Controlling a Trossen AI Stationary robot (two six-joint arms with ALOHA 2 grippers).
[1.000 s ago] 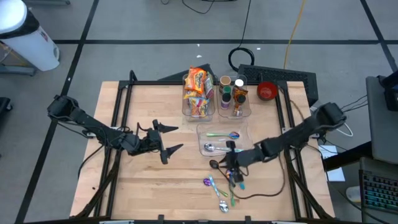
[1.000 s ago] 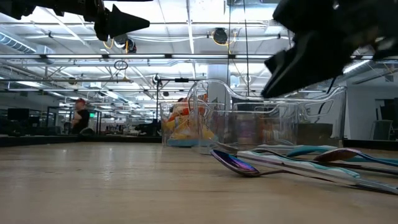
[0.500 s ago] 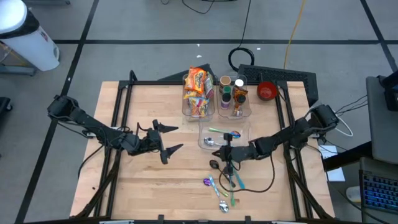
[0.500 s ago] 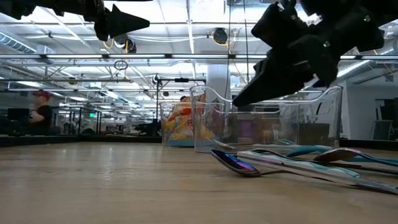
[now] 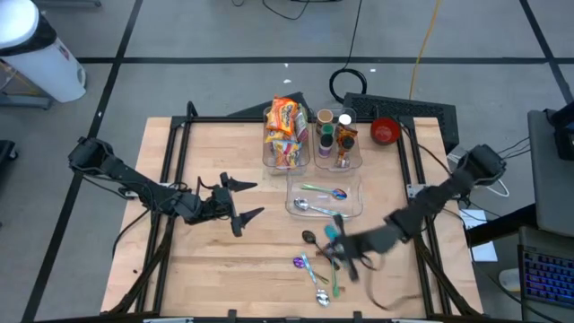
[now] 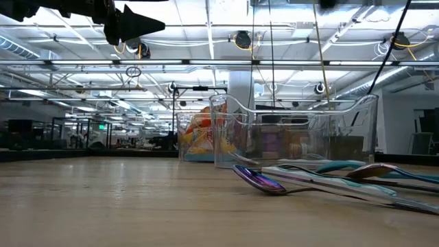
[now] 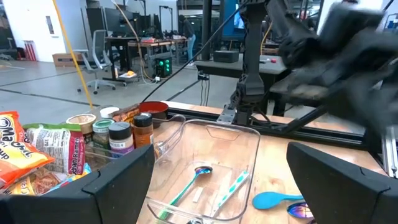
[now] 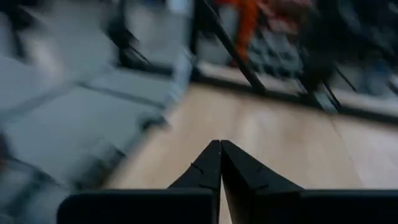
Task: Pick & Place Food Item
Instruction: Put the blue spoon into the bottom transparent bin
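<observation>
The right gripper (image 5: 352,262) is blurred over the tabletop (image 5: 224,269), its jaws closed together and holding nothing, with loose spoons (image 5: 314,269) just beside them. The snack packets (image 5: 284,133) stand in a clear bin (image 5: 285,164) well beyond these jaws. The left gripper (image 5: 240,205) hovers with jaws wide open and empty.

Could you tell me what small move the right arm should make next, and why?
Probably open the right tool and settle it over the loose spoons near the table's front edge. Its fingers are shut with nothing between them, the arm is blurred mid-swing, and the left tool waits open.
</observation>
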